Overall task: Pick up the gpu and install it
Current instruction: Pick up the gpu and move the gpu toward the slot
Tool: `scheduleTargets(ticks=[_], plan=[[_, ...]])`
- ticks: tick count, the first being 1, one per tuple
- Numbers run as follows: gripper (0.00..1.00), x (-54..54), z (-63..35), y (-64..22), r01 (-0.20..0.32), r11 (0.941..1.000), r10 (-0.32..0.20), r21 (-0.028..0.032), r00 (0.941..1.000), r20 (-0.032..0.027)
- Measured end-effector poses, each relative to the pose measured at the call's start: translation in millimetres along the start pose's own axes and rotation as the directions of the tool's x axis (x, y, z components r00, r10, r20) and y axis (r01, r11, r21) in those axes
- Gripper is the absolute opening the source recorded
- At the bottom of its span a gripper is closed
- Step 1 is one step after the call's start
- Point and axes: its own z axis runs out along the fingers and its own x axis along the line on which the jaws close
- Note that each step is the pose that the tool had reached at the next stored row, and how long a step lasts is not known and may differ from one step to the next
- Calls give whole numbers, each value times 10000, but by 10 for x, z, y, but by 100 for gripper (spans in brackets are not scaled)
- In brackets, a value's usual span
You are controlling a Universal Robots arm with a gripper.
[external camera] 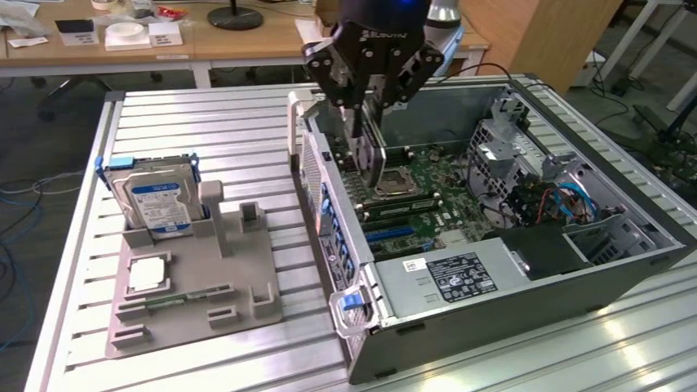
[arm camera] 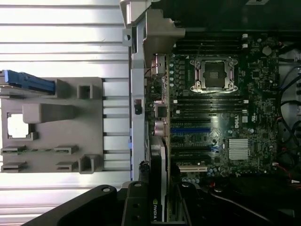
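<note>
The gpu, a thin dark card, hangs upright on edge from my gripper, which is shut on its upper edge. It hovers inside the open computer case, just above the motherboard and close to the case's rear wall. In the wrist view the gpu runs edge-on between my gripper's dark fingers. It is above the expansion slots, near the blue slot.
On the ribbed table, a grey fixture at the exterior view's left holds an upright hard drive and a pale square chip. The power supply and drive cage crowd the case. Desks stand behind.
</note>
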Motion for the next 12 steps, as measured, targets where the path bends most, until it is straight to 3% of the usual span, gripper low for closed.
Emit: scheduleTargets(ticks=[12], plan=[[27, -409, 7, 12, -2, 10000, 2, -9, 10000, 0]])
